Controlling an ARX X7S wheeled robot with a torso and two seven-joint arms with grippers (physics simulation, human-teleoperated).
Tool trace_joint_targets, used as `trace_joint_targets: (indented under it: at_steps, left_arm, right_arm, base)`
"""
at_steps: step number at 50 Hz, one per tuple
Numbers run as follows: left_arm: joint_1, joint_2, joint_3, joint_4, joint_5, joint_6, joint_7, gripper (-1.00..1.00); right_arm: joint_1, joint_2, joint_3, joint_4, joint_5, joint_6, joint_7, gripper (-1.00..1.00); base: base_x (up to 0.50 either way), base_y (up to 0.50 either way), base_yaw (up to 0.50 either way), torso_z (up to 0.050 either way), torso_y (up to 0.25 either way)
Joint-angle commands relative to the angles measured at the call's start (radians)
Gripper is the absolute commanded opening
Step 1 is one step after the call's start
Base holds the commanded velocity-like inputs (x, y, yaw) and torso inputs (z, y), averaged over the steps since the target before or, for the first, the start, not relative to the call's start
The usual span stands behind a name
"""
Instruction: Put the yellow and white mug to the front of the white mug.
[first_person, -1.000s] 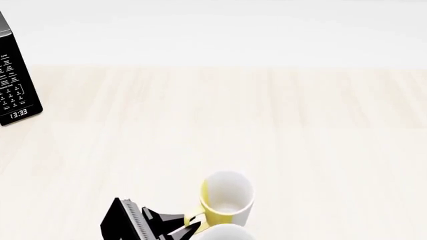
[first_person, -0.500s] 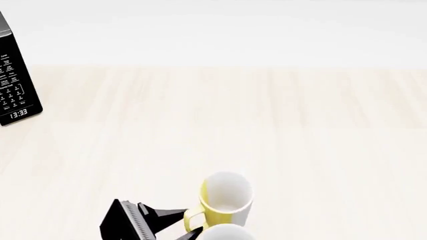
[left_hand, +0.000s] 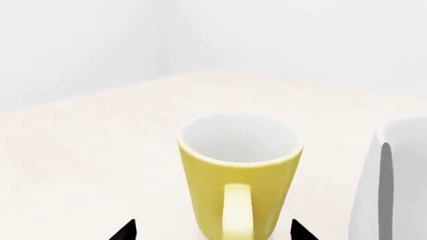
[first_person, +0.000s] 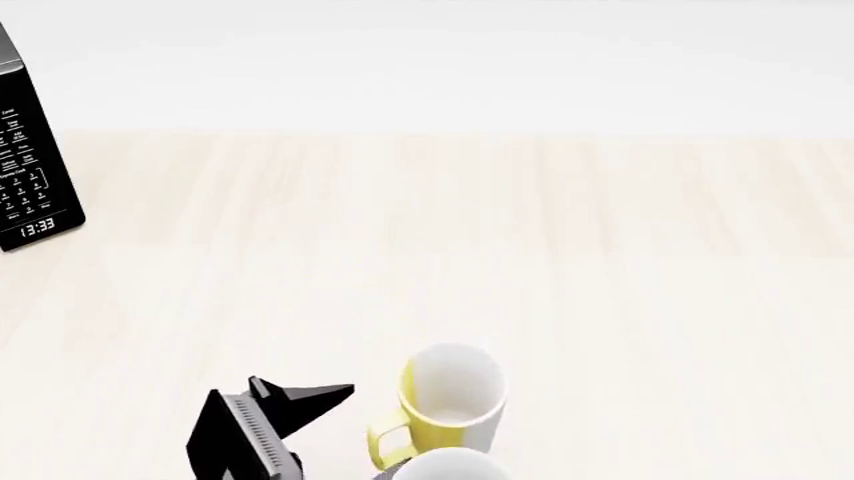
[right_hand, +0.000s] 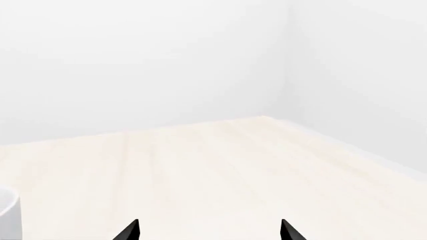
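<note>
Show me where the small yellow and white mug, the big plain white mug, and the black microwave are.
yellow and white mug (first_person: 454, 395): head view, white inside.
white mug (left_hand: 400, 190): left wrist view, its side wall.
microwave (first_person: 30, 185): head view, black keypad panel.

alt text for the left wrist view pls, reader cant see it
A yellow and white mug stands upright on a pale wooden table, its yellow handle facing the camera between the open left gripper tips. Part of a white mug shows beside it.
</note>
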Motion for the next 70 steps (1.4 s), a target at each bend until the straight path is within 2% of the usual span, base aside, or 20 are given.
trace_joint_targets:
  at_steps: [1, 7, 14, 19, 22, 23, 24, 26, 30, 31, 32, 33, 40, 47, 53, 59, 63, 65, 67, 70]
  left_arm:
    - [-0.01, -0.001, -0.079, 0.0, -0.054, -0.003, 0.084, 1.0]
    - [-0.022, 0.001, -0.161, 0.001, -0.145, -0.02, 0.208, 1.0]
    - [-0.005, -0.002, -0.158, 0.065, -0.298, -0.062, 0.321, 1.0]
    - [0.143, -0.027, -0.16, 0.434, -0.367, -0.226, 0.219, 1.0]
    - [0.211, -0.032, -0.179, 0.545, -0.359, -0.191, 0.112, 1.0]
    - [0.257, -0.04, -0.197, 0.645, -0.422, -0.252, 0.103, 1.0]
    - [0.305, -0.032, -0.218, 0.694, -0.366, -0.155, 0.019, 1.0]
    - [0.348, -0.055, -0.202, 0.784, -0.422, -0.239, 0.044, 1.0]
    - [0.468, -0.065, -0.238, 0.959, -0.436, -0.217, -0.05, 1.0]
    - [0.48, -0.041, -0.272, 0.956, -0.371, -0.139, -0.139, 1.0]
    - [0.526, -0.057, -0.266, 1.028, -0.452, -0.2, -0.108, 1.0]
    - [0.547, -0.039, -0.288, 1.039, -0.402, -0.143, -0.169, 1.0]
    - [0.678, -0.021, -0.295, 1.206, -0.372, -0.077, -0.286, 1.0]
    - [0.758, -0.017, -0.322, 1.303, -0.324, -0.029, -0.436, 1.0]
    - [0.789, -0.012, -0.314, 1.322, -0.295, 0.105, -0.532, 1.0]
    - [0.761, -0.037, -0.294, 1.39, -0.256, 0.058, -0.613, 1.0]
    - [0.76, -0.036, -0.29, 1.378, -0.21, 0.112, -0.627, 1.0]
    - [0.781, -0.046, -0.273, 1.421, -0.245, 0.097, -0.634, 1.0]
    - [0.791, -0.046, -0.269, 1.439, -0.197, 0.119, -0.641, 1.0]
    - [0.812, -0.05, -0.261, 1.467, -0.195, 0.129, -0.65, 1.0]
  right_arm:
    - [0.004, 0.002, -0.006, 0.006, -0.001, 0.0, 0.002, 1.0]
    - [0.008, 0.002, -0.011, 0.01, -0.001, 0.0, 0.003, 1.0]
    - [0.008, 0.003, -0.012, 0.01, 0.001, -0.001, 0.005, 1.0]
    - [0.005, 0.006, -0.016, 0.0, 0.001, -0.001, 0.004, 1.0]
    - [0.0, 0.01, -0.021, -0.009, -0.006, -0.015, -0.002, 1.0]
    - [-0.002, 0.011, -0.023, -0.014, -0.008, -0.021, -0.004, 1.0]
    - [-0.002, 0.012, -0.028, -0.018, -0.016, -0.025, -0.006, 1.0]
    - [-0.001, 0.013, -0.031, -0.019, -0.014, -0.029, -0.009, 1.0]
    - [0.022, 0.007, -0.049, -0.011, -0.026, -0.031, -0.014, 1.0]
    - [0.027, 0.004, -0.056, -0.004, -0.027, -0.039, -0.02, 1.0]
    - [0.028, 0.001, -0.063, -0.003, -0.04, -0.052, -0.021, 1.0]
    - [0.027, -0.001, -0.064, -0.01, -0.056, -0.06, -0.012, 1.0]
    - [-0.013, -0.009, -0.061, -0.067, -0.126, -0.149, 0.021, 1.0]
    - [-0.025, -0.021, -0.031, -0.028, -0.143, -0.348, 0.016, 1.0]
    - [-0.034, -0.02, -0.032, -0.091, -0.234, -0.31, 0.047, 1.0]
    - [-0.04, -0.03, -0.02, -0.215, -0.263, -0.255, 0.079, 1.0]
    - [-0.057, -0.028, -0.012, -0.145, -0.282, -0.356, 0.089, 1.0]
    - [-0.069, -0.005, -0.005, -0.217, -0.224, -0.28, 0.074, 1.0]
    - [-0.08, 0.0, -0.005, -0.288, -0.307, -0.218, 0.082, 1.0]
    - [-0.085, 0.007, -0.008, -0.279, -0.317, -0.257, 0.08, 1.0]
  base:
    - [0.0, 0.0, 0.0, 0.0, 0.0]
    - [0.0, 0.0, 0.0, 0.0, 0.0]
    - [0.0, 0.0, 0.0, 0.0, 0.0]
    - [0.0, 0.0, 0.0, 0.0, 0.0]
    - [0.0, 0.0, 0.0, 0.0, 0.0]
    - [0.0, 0.0, 0.0, 0.0, 0.0]
    - [0.0, 0.0, 0.0, 0.0, 0.0]
    - [0.0, 0.0, 0.0, 0.0, 0.0]
    - [0.0, 0.0, 0.0, 0.0, 0.0]
    - [0.0, 0.0, 0.0, 0.0, 0.0]
    - [0.0, 0.0, 0.0, 0.0, 0.0]
    - [0.0, 0.0, 0.0, 0.0, 0.0]
    - [0.0, 0.0, 0.0, 0.0, 0.0]
    - [0.0, 0.0, 0.0, 0.0, 0.0]
    - [0.0, 0.0, 0.0, 0.0, 0.0]
    - [0.0, 0.0, 0.0, 0.0, 0.0]
    - [0.0, 0.0, 0.0, 0.0, 0.0]
    - [0.0, 0.0, 0.0, 0.0, 0.0]
    - [0.0, 0.0, 0.0, 0.0, 0.0]
    - [0.0, 0.0, 0.0, 0.0, 0.0]
